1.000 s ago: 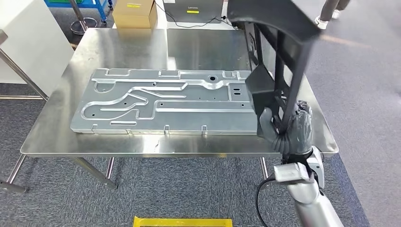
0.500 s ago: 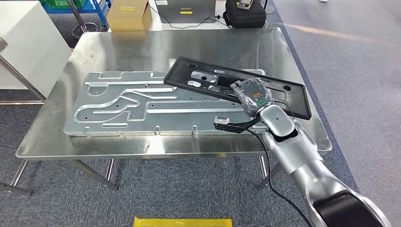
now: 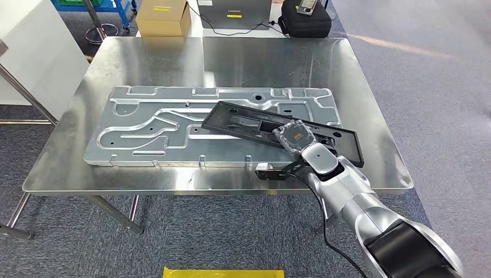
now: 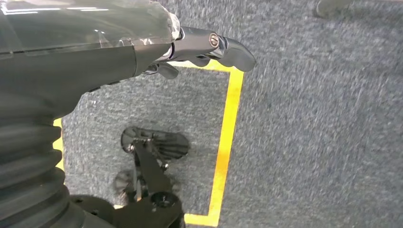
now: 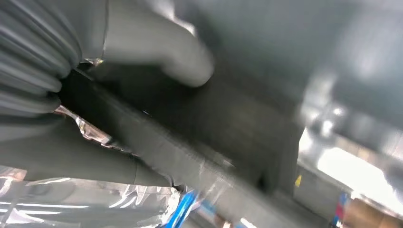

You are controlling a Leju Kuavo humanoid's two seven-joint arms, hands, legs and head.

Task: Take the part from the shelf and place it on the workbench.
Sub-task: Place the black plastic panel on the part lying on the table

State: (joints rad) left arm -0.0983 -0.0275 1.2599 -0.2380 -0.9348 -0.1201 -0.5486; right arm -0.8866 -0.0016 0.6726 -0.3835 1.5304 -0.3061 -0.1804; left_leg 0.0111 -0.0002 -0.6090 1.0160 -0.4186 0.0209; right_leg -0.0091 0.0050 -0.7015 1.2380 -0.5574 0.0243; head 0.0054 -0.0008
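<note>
Right hand (image 3: 296,136) grasps black part (image 3: 255,120) at near end; long axis runs away leftward over metal panel (image 3: 150,124) on desk (image 3: 359,87). I judge lowering flat next. Left hand (image 4: 209,45) released, hanging.

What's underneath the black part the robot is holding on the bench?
The black part lies across the silver stamped panel, its near end over the steel workbench. The right hand grips it. What the part covers is hidden.

A brown cardboard box (image 3: 165,17), a grey laptop (image 3: 234,10) and a black bag (image 3: 305,23) sit beyond the table; yellow tape (image 4: 227,133) marks grey carpet.
</note>
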